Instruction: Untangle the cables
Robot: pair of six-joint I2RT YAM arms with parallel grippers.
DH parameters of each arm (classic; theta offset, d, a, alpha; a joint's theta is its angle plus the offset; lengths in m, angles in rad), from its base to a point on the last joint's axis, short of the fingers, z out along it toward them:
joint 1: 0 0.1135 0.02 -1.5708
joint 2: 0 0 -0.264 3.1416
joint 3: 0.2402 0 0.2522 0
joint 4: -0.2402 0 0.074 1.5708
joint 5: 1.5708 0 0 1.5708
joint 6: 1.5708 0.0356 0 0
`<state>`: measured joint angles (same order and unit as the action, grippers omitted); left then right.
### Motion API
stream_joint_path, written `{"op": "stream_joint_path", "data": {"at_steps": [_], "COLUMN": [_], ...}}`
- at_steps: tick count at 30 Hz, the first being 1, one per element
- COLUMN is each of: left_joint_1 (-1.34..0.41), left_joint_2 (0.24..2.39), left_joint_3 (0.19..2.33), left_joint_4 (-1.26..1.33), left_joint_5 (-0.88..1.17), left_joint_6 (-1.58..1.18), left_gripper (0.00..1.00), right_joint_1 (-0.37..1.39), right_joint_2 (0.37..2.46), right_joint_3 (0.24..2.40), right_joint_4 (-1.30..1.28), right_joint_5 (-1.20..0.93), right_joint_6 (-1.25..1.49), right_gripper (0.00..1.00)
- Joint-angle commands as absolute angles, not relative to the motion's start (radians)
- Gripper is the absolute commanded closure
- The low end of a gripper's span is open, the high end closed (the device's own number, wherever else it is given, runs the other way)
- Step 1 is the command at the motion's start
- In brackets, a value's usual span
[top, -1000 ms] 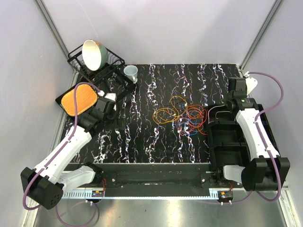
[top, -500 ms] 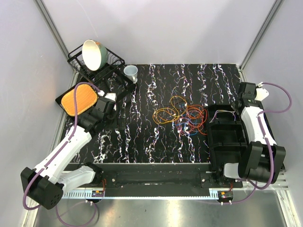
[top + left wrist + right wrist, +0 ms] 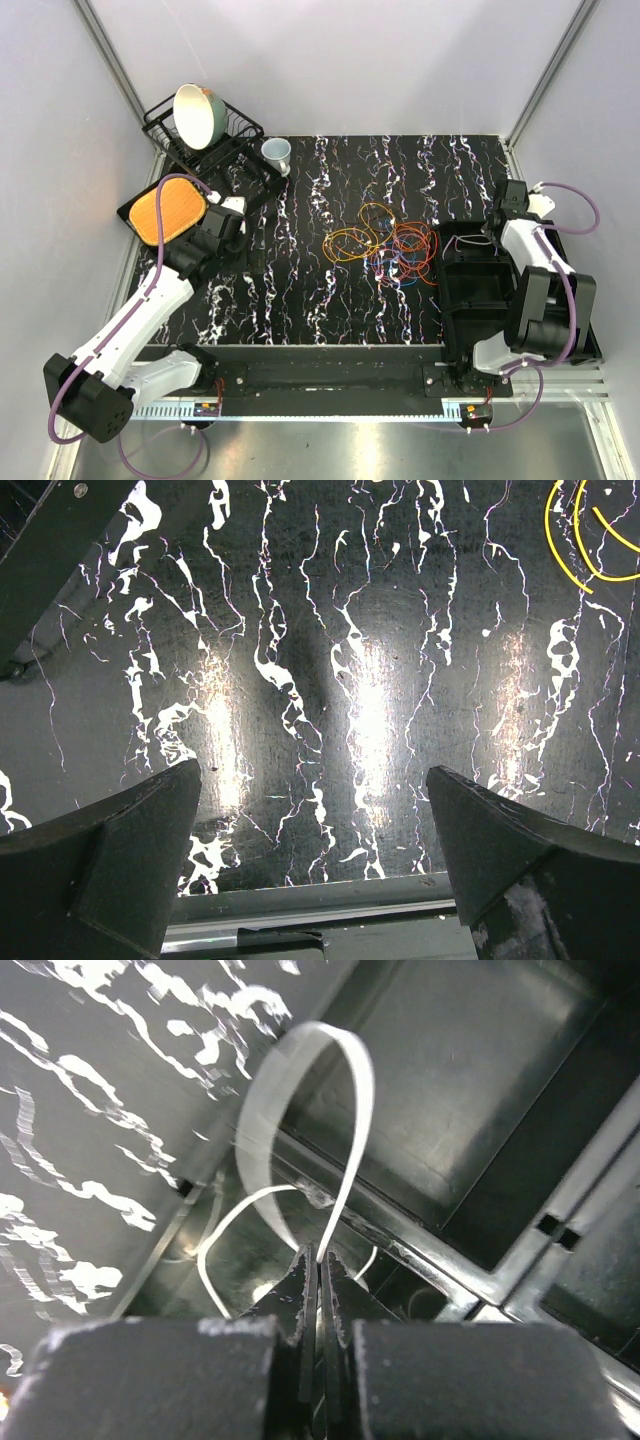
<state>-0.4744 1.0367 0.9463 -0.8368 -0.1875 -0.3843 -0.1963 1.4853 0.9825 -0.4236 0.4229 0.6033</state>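
Above the marbled table's (image 3: 300, 300) black tray (image 3: 470, 1090), my right fingers (image 3: 318, 1278) pinch a white cable (image 3: 352, 1090), left fingers (image 3: 315, 830) wide apart; I should lower it inside before releasing.

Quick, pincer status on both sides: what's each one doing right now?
Left pincer: open, holding nothing.
Right pincer: shut on a white cable.

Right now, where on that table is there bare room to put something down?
The widest bare patch lies between the left arm and the cables, running down to the near edge. The far strip from the cup to the right corner is free too. It is crowded around the cables and the black bin, where the right arm's jaws pinch a white cable.
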Motion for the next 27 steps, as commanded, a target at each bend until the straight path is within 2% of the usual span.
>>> {"op": "stream_joint_path", "data": {"at_steps": [1, 8, 17, 19, 22, 23, 27], "left_joint_1": [-0.479, -0.479, -0.479, -0.48, -0.48, -0.479, -0.48], "left_joint_2": [1.04, 1.039, 1.037, 1.035, 1.035, 1.034, 1.037], "left_joint_3": [0.946, 0.945, 0.945, 0.946, 0.945, 0.945, 0.95], "left_joint_4": [-0.798, -0.798, -0.799, -0.798, -0.799, -0.799, -0.799], "left_joint_5": [-0.19, -0.192, -0.193, -0.193, -0.198, -0.199, -0.202], "left_joint_6": [-0.373, -0.373, -0.373, -0.373, -0.374, -0.376, -0.377], "left_gripper": [0.01, 0.01, 0.01, 0.01, 0.01, 0.01, 0.01], "right_joint_1": [-0.192, -0.192, -0.192, -0.192, -0.192, -0.192, -0.192], "right_joint_2": [1.54, 1.603, 1.562, 1.549, 1.51, 1.496, 1.412], "right_joint_3": [0.954, 0.928, 0.937, 0.957, 0.988, 0.997, 1.043], "right_joint_4": [-0.367, -0.36, -0.371, -0.399, -0.452, -0.468, -0.561], "right_joint_5": [0.359, 0.311, 0.21, 0.192, 0.212, 0.218, 0.235], "right_joint_6": [0.647, 0.664, 0.649, 0.635, 0.608, 0.586, 0.549], "right_gripper": [1.0, 1.0, 1.0, 0.94, 0.76, 0.67, 0.52]}}
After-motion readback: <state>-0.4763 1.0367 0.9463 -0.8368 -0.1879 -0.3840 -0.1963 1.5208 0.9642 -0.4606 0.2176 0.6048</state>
